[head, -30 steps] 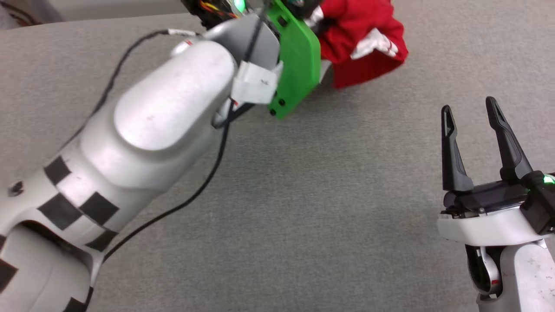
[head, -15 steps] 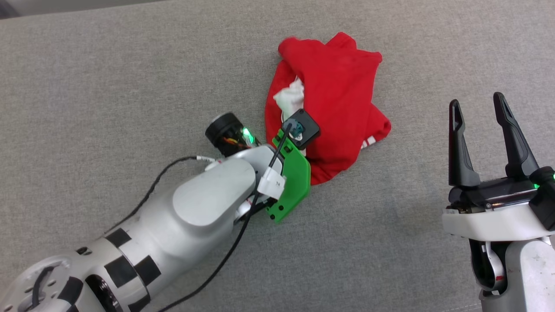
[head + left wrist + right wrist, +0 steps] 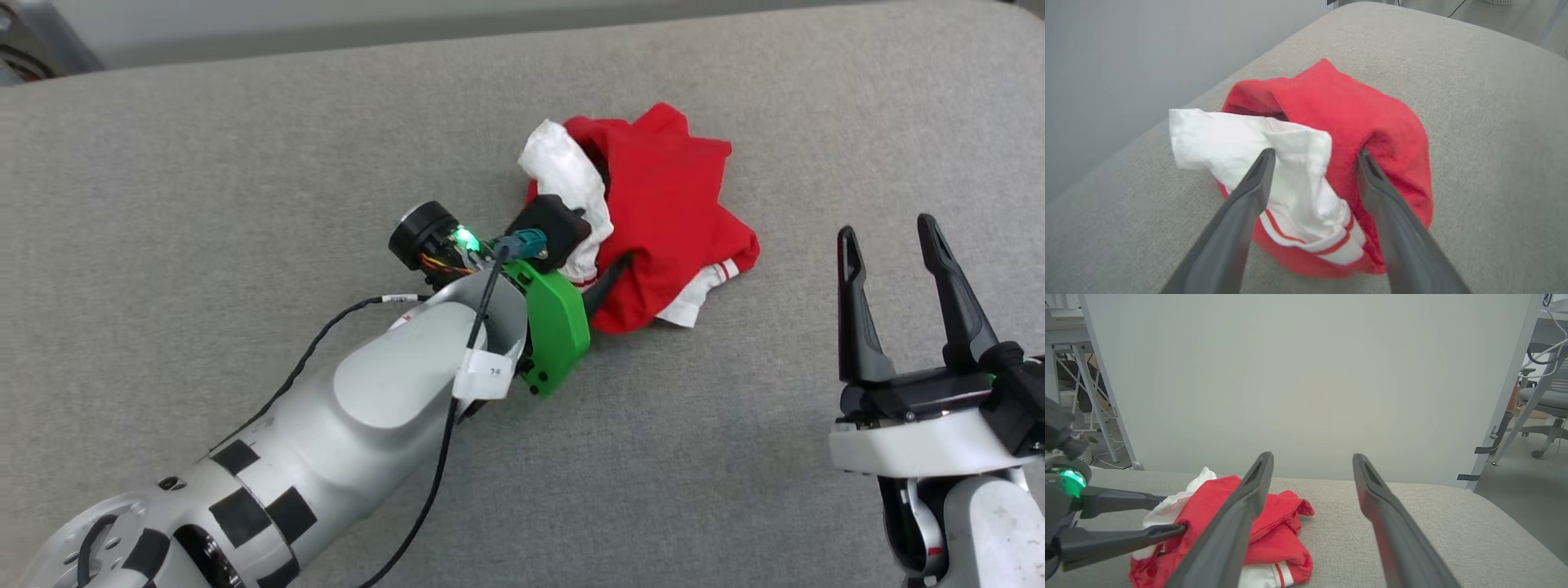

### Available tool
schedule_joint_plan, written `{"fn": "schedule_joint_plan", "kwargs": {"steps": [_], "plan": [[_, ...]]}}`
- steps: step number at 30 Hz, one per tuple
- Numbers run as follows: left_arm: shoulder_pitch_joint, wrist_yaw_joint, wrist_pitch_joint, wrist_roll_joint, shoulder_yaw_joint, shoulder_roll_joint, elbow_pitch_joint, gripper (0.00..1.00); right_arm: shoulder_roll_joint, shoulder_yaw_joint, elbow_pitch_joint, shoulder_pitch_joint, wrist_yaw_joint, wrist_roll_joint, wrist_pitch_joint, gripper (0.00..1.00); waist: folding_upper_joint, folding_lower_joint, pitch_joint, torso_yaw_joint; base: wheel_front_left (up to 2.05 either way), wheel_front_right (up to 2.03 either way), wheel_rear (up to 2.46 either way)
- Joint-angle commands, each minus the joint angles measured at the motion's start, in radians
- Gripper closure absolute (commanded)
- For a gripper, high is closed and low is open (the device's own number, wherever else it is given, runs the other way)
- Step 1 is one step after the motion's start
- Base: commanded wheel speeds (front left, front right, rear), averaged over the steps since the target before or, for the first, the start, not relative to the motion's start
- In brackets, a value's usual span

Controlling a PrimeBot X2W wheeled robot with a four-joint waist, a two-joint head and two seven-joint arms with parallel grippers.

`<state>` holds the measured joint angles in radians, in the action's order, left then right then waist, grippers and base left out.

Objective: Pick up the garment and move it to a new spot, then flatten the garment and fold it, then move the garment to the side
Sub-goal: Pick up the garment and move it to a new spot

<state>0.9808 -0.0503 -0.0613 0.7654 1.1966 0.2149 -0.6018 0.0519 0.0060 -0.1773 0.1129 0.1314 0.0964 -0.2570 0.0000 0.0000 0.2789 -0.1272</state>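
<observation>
The garment lies crumpled on the grey padded surface, toward 1 o'clock in the head view. The left wrist view shows my left gripper released, its fingers either side of the white sleeve. The right wrist view shows those fingers side-on, with cloth between them. My right gripper hovers unclenched at 4 o'clock, well apart from the garment.

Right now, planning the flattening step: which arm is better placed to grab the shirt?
Left, probably. The left end effector stands open straddling the garment; the right end effector, open too, hovers apart from it.
</observation>
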Motion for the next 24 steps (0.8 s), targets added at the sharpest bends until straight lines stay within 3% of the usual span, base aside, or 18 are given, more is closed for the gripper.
{"fn": "schedule_joint_plan", "kwargs": {"steps": [1,6,13,18,24], "plan": [[-0.028,0.019,-0.031,-0.011,-0.016,0.007,0.008,0.0,-0.002,-0.001,0.004,-0.017,-0.001,-0.005,-0.005,0.0,0.0,0.0,-0.058,0.041,0.0,0.0,0.0],[-0.083,0.104,-0.139,-0.007,-0.073,0.056,0.059,0.0,-0.002,-0.001,0.007,-0.05,-0.001,-0.018,-0.005,0.0,0.0,0.0,-0.12,0.076,0.0,0.0,0.0],[-0.203,0.234,-0.197,-0.011,-0.19,0.149,0.165,0.0,-0.002,-0.009,0.005,-0.084,-0.001,-0.031,-0.005,0.0,0.0,0.0,-0.174,0.12,0.0,0.0,0.0],[-0.345,0.332,-0.2,-0.086,-0.36,0.205,0.306,0.0,-0.002,-0.012,0.011,-0.104,-0.001,-0.034,-0.005,0.0,0.0,0.0,-0.196,0.142,0.0,0.0,0.0],[-0.559,0.382,-0.2,-0.198,-0.563,0.222,0.431,0.0,-0.001,-0.014,0.054,-0.12,-0.001,-0.027,-0.005,0.0,0.0,0.0,-0.216,0.151,0.0,0.0,0.0]]}}
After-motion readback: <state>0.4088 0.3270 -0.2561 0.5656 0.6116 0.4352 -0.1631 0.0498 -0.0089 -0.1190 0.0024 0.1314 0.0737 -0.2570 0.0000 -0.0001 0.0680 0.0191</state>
